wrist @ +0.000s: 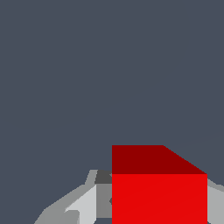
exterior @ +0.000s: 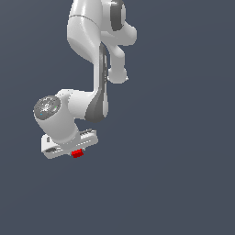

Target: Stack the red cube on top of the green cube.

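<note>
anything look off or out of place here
One thing stands out: the green cube shows in neither view, so the stacking target cannot be placed. Otherwise the red cube sits between the fingers of the gripper, and in the wrist view it looks squarely seated, not askew.

Count, exterior view: one robot arm (exterior: pixel 87 92), white with grey joints; one gripper (exterior: pixel 75 151) at its end; one red cube (exterior: pixel 77 153), seen just under the gripper body. Count, wrist view: one red cube (wrist: pixel 159 188), two faces visible, and grey finger (wrist: pixel 70 210) parts on both sides of it. Green cubes counted in either view: zero. Total cubes seen: one. Arms: one.
</note>
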You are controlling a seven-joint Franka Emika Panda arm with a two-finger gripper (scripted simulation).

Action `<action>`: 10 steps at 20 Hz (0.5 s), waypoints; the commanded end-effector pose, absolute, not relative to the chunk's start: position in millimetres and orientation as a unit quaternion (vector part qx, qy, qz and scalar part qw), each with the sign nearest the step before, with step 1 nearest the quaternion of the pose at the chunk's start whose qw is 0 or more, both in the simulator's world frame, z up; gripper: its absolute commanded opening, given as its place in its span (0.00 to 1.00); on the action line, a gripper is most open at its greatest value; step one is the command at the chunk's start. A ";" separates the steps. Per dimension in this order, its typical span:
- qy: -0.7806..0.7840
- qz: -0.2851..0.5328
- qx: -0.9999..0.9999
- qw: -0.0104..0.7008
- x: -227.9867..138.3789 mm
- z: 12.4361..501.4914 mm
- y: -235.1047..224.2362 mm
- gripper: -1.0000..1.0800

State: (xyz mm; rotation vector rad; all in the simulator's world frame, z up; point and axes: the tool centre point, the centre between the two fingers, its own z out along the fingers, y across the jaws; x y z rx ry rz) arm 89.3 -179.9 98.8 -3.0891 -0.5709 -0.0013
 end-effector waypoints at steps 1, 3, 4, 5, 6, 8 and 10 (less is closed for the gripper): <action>-0.181 0.000 -0.984 0.000 77.2 89.3 -196.8 0.00; -0.181 0.000 -0.984 0.000 68.1 81.8 -209.3 0.00; -0.181 0.000 -0.984 0.000 63.8 78.3 -215.2 0.00; -0.181 0.000 -0.984 0.000 59.9 74.9 -220.8 0.00; -0.181 0.000 -0.984 0.000 56.2 71.8 -226.1 0.00; -0.181 0.000 -0.984 0.000 50.0 66.3 -235.3 0.00; -0.181 0.000 -0.984 0.000 45.7 62.5 -242.0 0.00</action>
